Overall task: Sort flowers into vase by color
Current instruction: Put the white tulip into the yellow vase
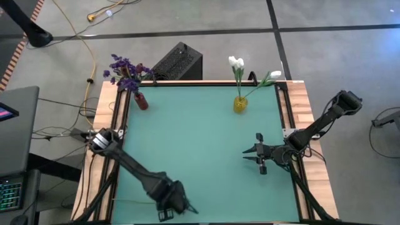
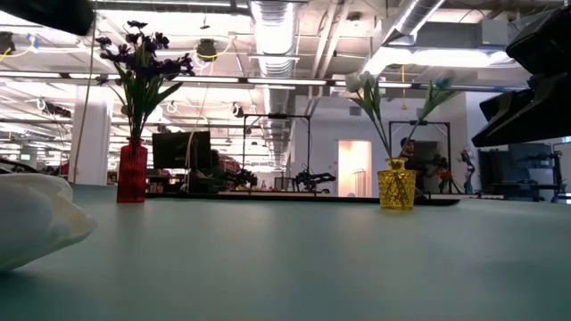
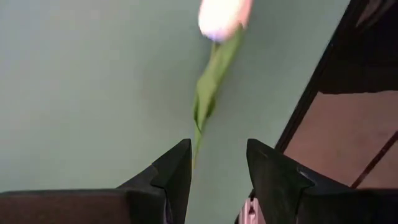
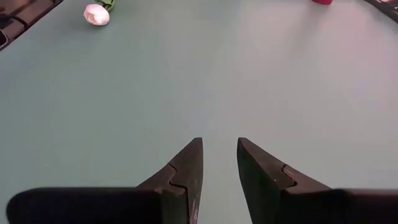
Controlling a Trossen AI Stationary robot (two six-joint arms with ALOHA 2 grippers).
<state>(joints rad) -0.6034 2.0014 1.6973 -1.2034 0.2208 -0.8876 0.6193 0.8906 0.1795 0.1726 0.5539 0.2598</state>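
With left pincer [image 3: 219, 146] apart astride the thin stem of the white tulip [image 3: 221, 15] lying along the counter's near edge toward its left corner, and right pincer [image 4: 219, 142] apart, empty, near the right edge: risks closing beside the off-centre stem or nudging the bloom overboard.

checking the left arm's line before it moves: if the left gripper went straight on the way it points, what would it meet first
Likely the white tulip lying on the green mat: its stem runs down between the left gripper's open fingers, the bloom ahead. Depth is unclear.
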